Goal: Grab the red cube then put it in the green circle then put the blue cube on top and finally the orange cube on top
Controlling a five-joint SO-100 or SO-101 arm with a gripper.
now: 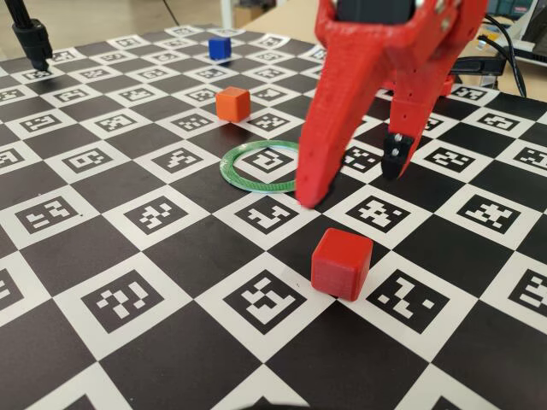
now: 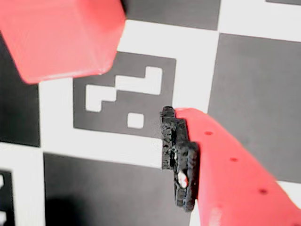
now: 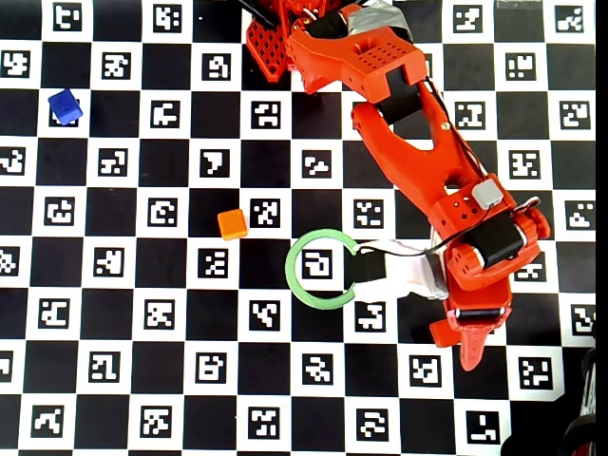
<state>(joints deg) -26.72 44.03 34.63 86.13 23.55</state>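
Fingers spread and raised, red cube below them

From the fixed view the fingers (image 1: 352, 181) stand well apart with their tips raised above the table (image 1: 128, 248), and nothing is between them. The red cube (image 1: 342, 264) sits on the table lower than both tips, close to them but not touching. In the wrist view only the cube's corner (image 2: 61, 37) shows at the upper left, while the padded fingertip (image 2: 178, 157) is lower and to the right, with a bare square between them. My guess is the fingers need to shift toward the cube before closing. The green circle (image 1: 261, 166) lies empty just behind the tips. The orange cube (image 1: 232, 103) and blue cube (image 1: 220, 48) wait farther back.
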